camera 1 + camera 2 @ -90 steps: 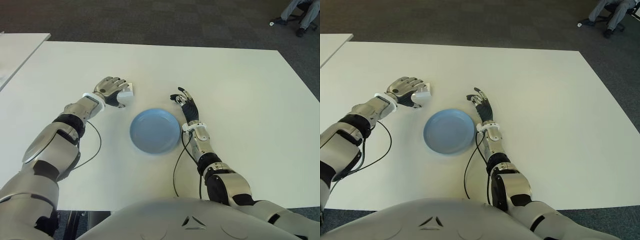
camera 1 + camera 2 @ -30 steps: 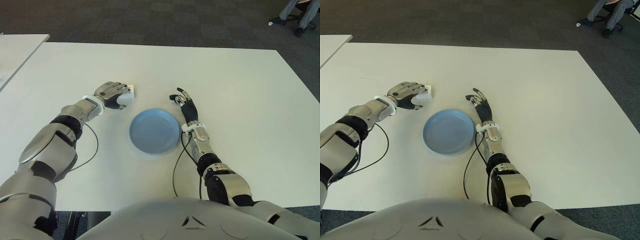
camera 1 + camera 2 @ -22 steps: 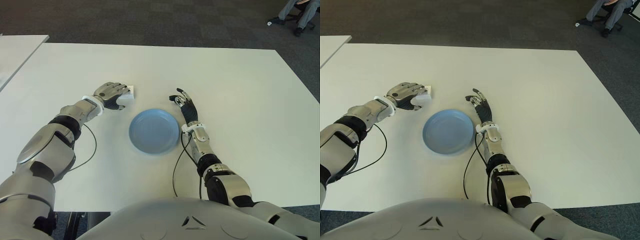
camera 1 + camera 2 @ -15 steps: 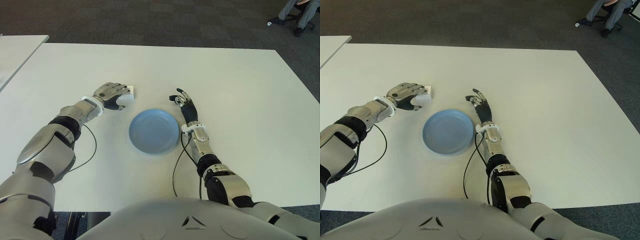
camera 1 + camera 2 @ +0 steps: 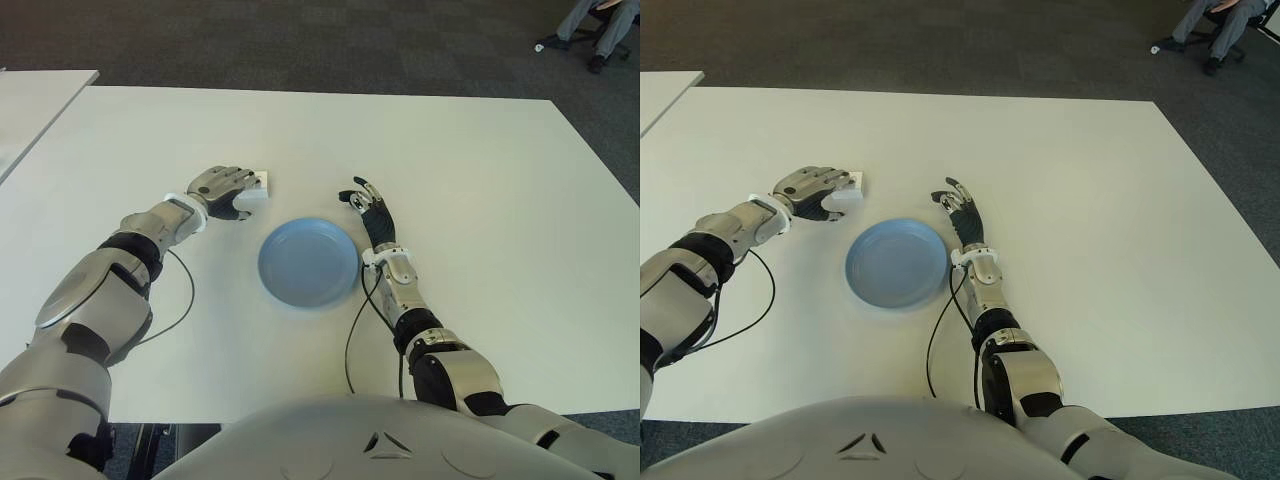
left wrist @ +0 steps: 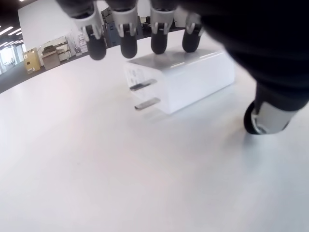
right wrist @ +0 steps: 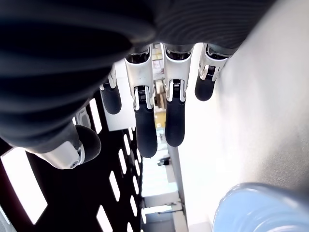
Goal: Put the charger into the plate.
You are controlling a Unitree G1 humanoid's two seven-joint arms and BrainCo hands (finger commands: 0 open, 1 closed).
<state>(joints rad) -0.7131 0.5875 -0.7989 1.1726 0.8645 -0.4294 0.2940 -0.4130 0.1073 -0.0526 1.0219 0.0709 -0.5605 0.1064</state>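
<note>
Left of centre, our left hand (image 5: 222,187) curls over the white charger (image 5: 256,190) on the table (image 5: 480,180), fingertips on top, thumb beside; we judge the grasp unfinished. Next: clamp, lift, carry to the blue plate (image 5: 308,262). At centre-right, our right hand (image 5: 370,208) idles, fingers apart

Since three seconds ago the left hand (image 5: 222,188) sits slightly lower and closer over the charger (image 6: 181,82) (its fingertips (image 6: 126,47) now over the top), wrist drawn back.
</note>
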